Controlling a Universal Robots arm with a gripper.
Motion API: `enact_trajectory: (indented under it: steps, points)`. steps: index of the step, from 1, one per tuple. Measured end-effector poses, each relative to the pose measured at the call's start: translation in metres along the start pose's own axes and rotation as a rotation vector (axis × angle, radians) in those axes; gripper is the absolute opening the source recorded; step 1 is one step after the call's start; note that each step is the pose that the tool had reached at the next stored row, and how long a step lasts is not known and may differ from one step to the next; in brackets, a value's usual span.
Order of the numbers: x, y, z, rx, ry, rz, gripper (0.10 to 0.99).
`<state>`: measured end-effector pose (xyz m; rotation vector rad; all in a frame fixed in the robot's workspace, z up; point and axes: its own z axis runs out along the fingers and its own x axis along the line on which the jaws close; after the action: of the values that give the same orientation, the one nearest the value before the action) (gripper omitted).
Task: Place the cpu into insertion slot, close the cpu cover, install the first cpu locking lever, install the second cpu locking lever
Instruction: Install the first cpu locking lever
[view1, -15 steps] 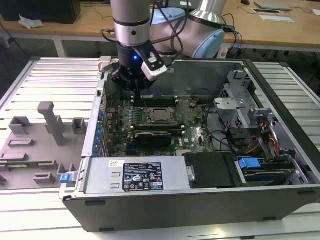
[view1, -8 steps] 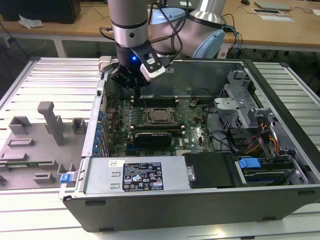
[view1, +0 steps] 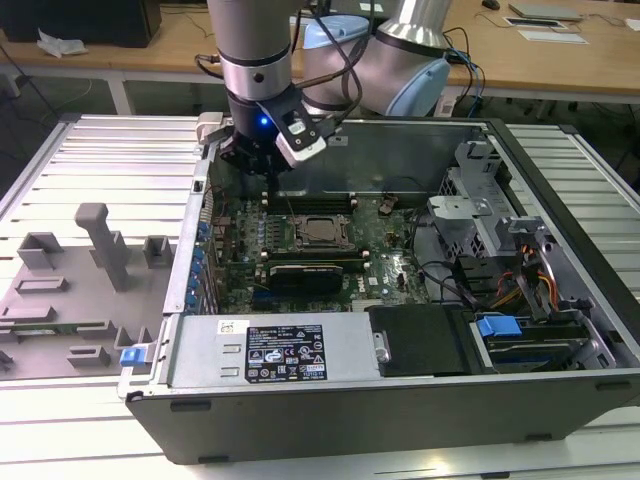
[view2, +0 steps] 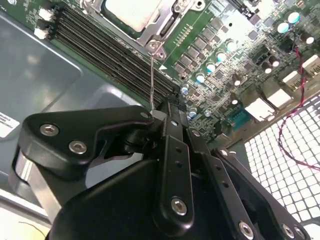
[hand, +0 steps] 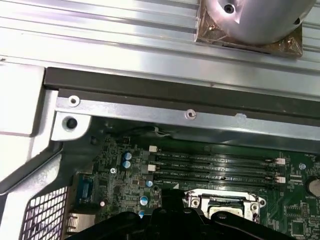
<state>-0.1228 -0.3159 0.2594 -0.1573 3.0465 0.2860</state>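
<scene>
The cpu (view2: 131, 11), a silvery square chip, lies in the insertion slot (view1: 318, 231) on the green motherboard. The cpu cover (view2: 161, 31), a shiny metal frame, lies flat around it. A thin wire locking lever (view2: 152, 75) rises from the socket's corner and ends against my gripper's tip. My gripper (view2: 169, 106) is shut, with its fingers pressed together beside the lever's end. In the exterior view the gripper (view1: 268, 180) hangs over the board's rear, toward the exterior view's left of the socket. In the first wrist view the gripper (hand: 167, 200) sits next to the socket (hand: 222, 204).
The open computer case (view1: 400, 150) walls in the board. Long black memory slots (view2: 110, 50) run beside the socket. A black card (view1: 305, 272), a power supply (view1: 280, 350) and a drive cage with cables (view1: 520, 270) surround it. Grey fixtures (view1: 100, 240) stand at the exterior view's left.
</scene>
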Motion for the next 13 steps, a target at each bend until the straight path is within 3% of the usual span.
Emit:
enact_trajectory:
  steps: [3, 13]
  points:
    - [-0.0064, -0.0010, 0.0008, -0.001, -0.0001, 0.000, 0.106]
    - [-0.0437, -0.0122, 0.0042, -0.004, -0.0004, 0.000, 0.106]
